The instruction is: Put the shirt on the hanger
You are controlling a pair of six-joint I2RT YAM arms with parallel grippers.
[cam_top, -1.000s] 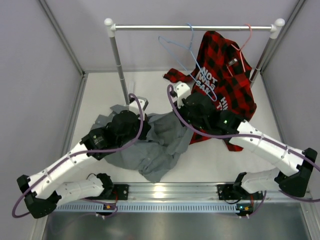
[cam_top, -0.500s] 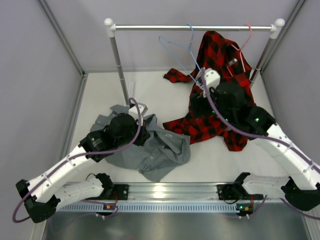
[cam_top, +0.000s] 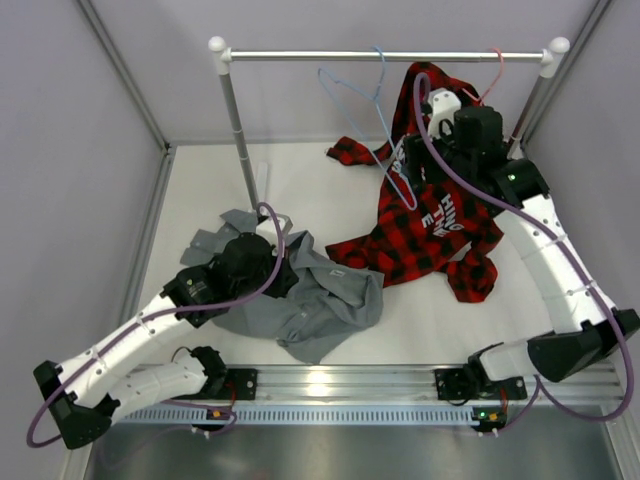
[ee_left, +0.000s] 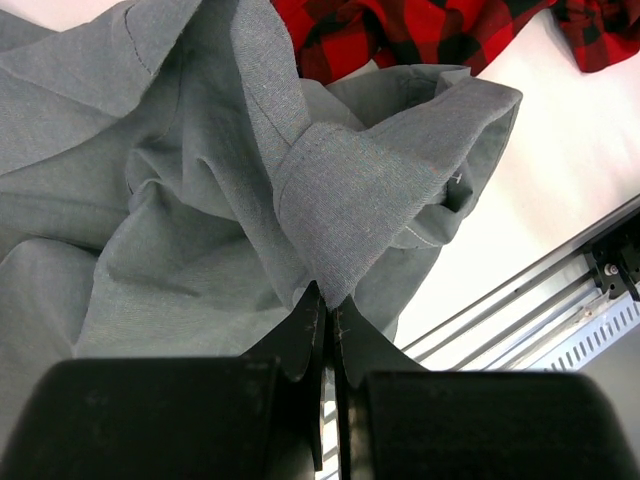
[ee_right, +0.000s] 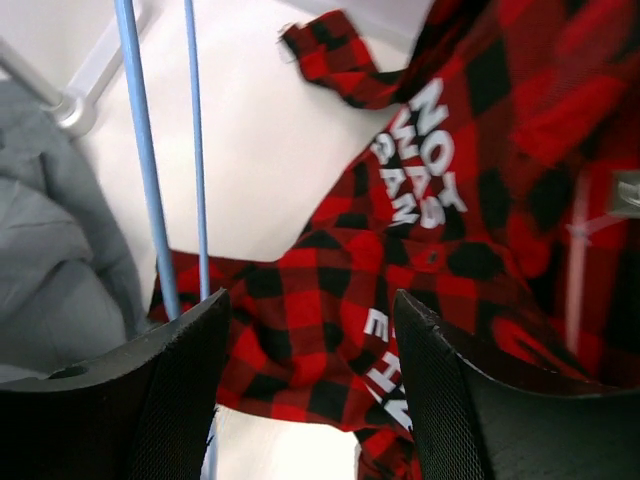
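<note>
The grey shirt (cam_top: 320, 305) lies crumpled on the table in front of the left arm. My left gripper (cam_top: 283, 278) is shut on a folded edge of the shirt (ee_left: 350, 190), its fingertips (ee_left: 312, 305) pinching the fabric. The light-blue hanger (cam_top: 383, 80) hangs by its hook from the rail. My right gripper (cam_top: 412, 165) is raised beside it, open and empty. In the right wrist view the hanger's two wires (ee_right: 150, 200) run just left of the left finger (ee_right: 190, 370), outside the jaws of the right gripper (ee_right: 310, 300).
A red-and-black plaid shirt (cam_top: 440, 210) with white lettering hangs from a pink hanger (cam_top: 495, 70) at the rail's right end and trails onto the table. The rail (cam_top: 300, 56) rests on two posts (cam_top: 240, 130). Walls enclose the sides.
My right gripper has opened and risen from the grey shirt up to the back right, next to the blue hanger. The left gripper stays shut on the shirt, nearly still.
</note>
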